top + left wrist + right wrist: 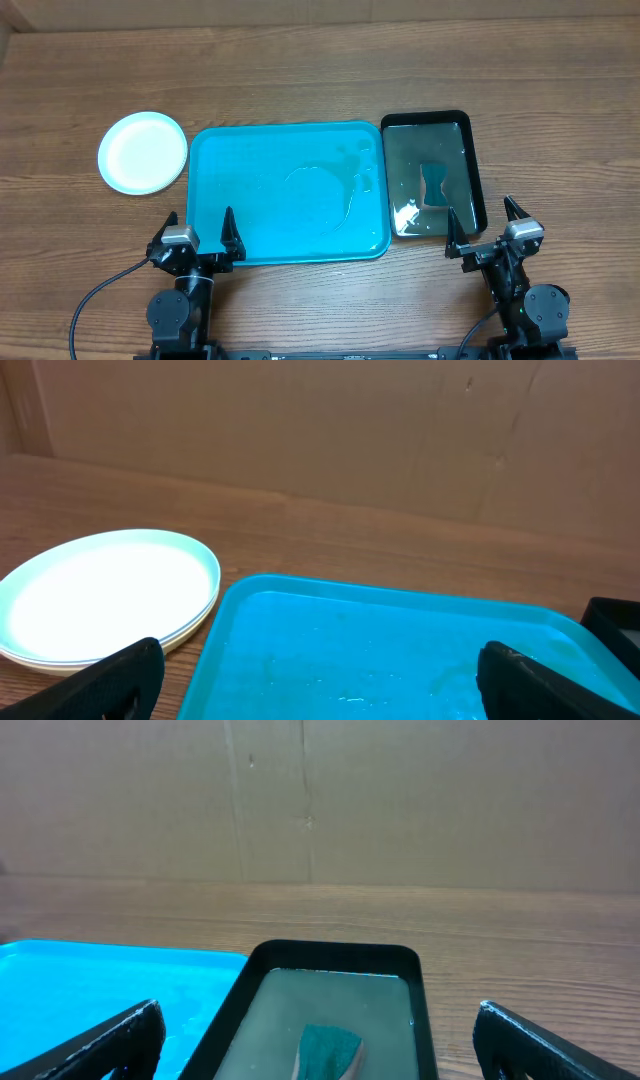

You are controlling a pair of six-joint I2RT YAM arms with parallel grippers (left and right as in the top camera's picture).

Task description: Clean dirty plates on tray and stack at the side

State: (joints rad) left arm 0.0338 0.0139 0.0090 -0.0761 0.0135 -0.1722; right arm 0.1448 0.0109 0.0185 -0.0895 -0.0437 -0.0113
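Observation:
The teal-blue tray (287,193) lies mid-table with no plates on it, only wet streaks. It also shows in the left wrist view (400,650) and the right wrist view (90,980). A stack of plates (142,151) with the white one on top sits on the table left of the tray; in the left wrist view (100,595) rims of lower plates show beneath it. My left gripper (200,236) is open and empty at the tray's near left corner. My right gripper (485,227) is open and empty at the near edge of the black basin.
A black rectangular basin (473,170) of water stands right of the tray, with a green sponge (435,184) sunk in it; both show in the right wrist view, basin (330,958) and sponge (328,1048). A cardboard wall stands behind the table.

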